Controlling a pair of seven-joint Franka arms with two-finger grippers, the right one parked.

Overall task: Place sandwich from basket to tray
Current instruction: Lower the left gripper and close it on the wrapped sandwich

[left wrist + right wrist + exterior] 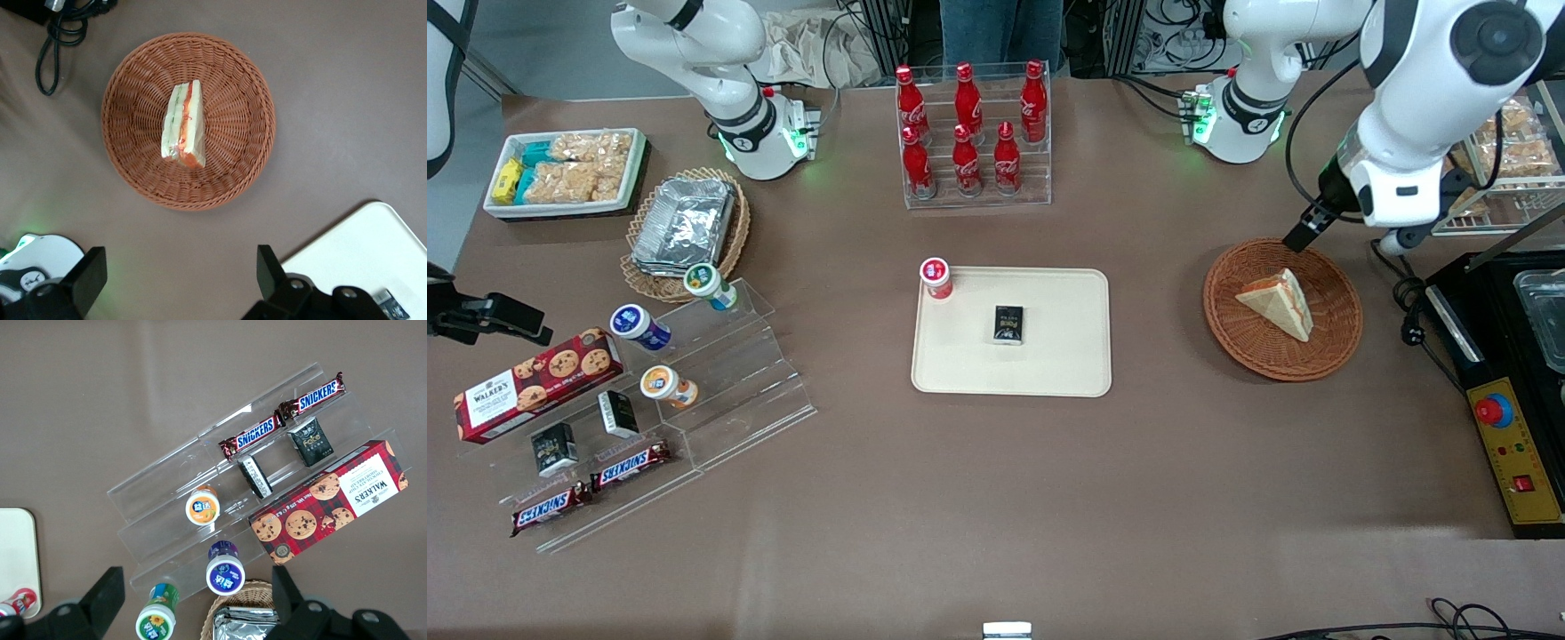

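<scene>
The sandwich (1280,302) lies in the reddish-brown basket (1245,342) toward the working arm's end of the table, its orange-red and green filling edge showing in the left wrist view (183,125). The left gripper (1354,233) hangs open and empty above the basket's rim (233,127) on the side farther from the front camera, well above the sandwich. In the left wrist view the gripper (179,277) has its fingers (90,277) wide apart. The cream tray (1049,373) lies mid-table beside the basket, holding a small black box (1009,324) and a red-capped cup (935,277). Its corner shows in the left wrist view (360,247).
A rack of red cola bottles (971,133) stands farther back than the tray. An acrylic snack stand (720,400), a tan basket of foil containers (685,227) and a white bin (565,169) are toward the parked arm's end. A control box (1516,453) and cable (1409,311) lie beside the basket.
</scene>
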